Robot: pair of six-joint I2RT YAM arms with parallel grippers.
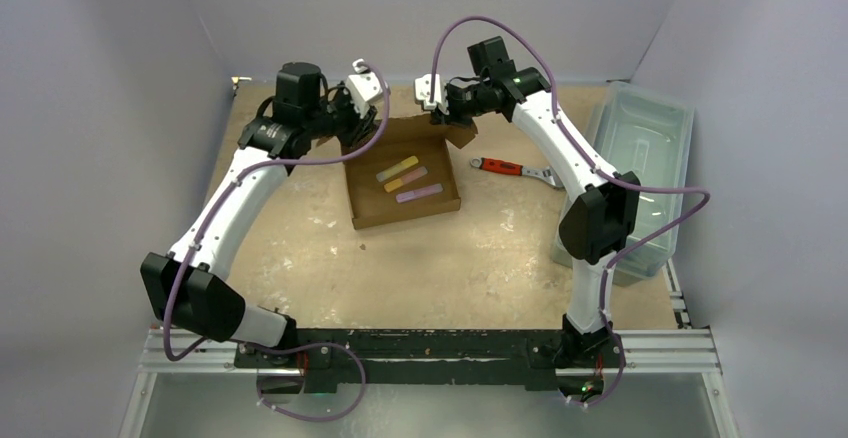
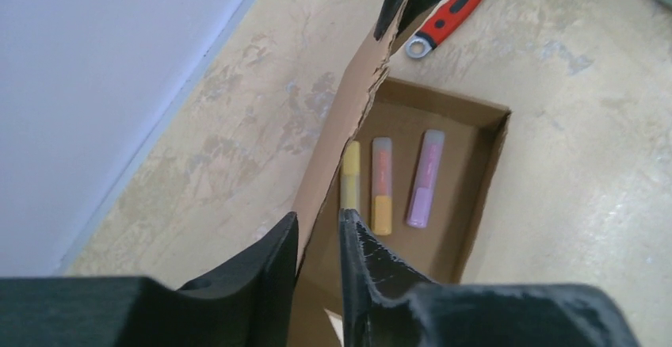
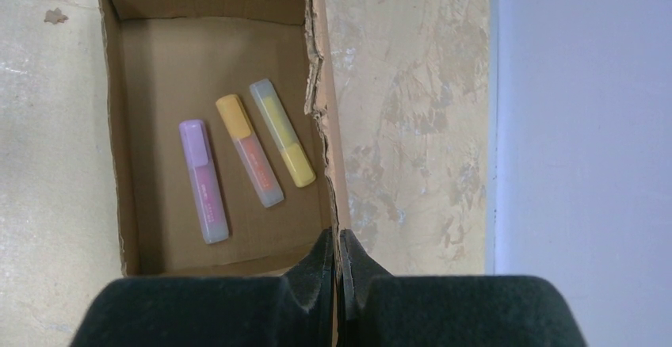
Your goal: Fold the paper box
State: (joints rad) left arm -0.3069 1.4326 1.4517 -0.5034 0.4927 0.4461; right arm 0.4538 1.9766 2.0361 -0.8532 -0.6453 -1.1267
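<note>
The paper box [image 1: 356, 190] is a shallow brown cardboard tray at the table's centre. Its back lid flap [image 1: 425, 128] stands up. Three highlighters [image 1: 408, 180] lie inside: yellow, orange and purple. My left gripper [image 1: 352, 130] is at the flap's left end. In the left wrist view its jaws [image 2: 318, 228] straddle the flap's edge [image 2: 337, 133] with a small gap, the flap lying against the left finger. My right gripper [image 1: 455, 118] is at the flap's right end. In the right wrist view it [image 3: 336, 240] is pinched shut on the flap's torn edge [image 3: 329, 157].
A red-handled wrench [image 1: 505, 167] lies just right of the box and also shows in the left wrist view [image 2: 452, 8]. A translucent grey-green plastic bin [image 1: 640, 158] stands along the right edge. Grey walls close the back and sides.
</note>
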